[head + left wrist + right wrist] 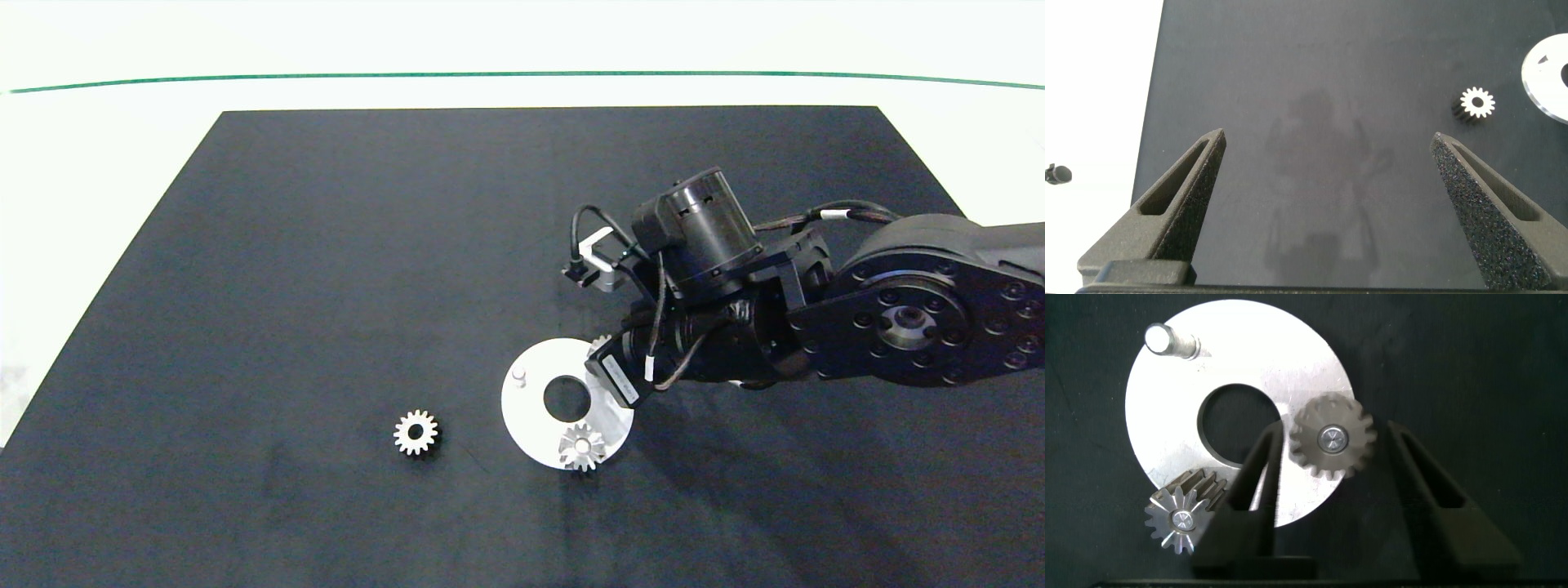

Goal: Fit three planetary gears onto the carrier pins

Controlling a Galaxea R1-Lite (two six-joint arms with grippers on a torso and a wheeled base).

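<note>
The white disc [531,408] [1184,416] lies on the black mat and carries the carrier pins. One pin [519,376] [1167,339] stands bare. A planetary gear [581,447] [1184,518] sits on a second pin at the disc's near edge. Another gear [1331,441] sits on the third pin, whose top shows in its centre hole. My right gripper [1333,429] is open and straddles this gear, with a small gap on each side. In the head view only that gear's edge [600,342] peeks out from under the wrist. A third gear [416,433] [1476,102] lies loose on the mat left of the disc. My left gripper [1327,139] is open above bare mat, outside the head view.
The black mat [326,286] covers most of the white table [98,163]. The right arm [898,318] reaches in from the right edge and covers the disc's far right side. A green line [522,75] runs across the far table.
</note>
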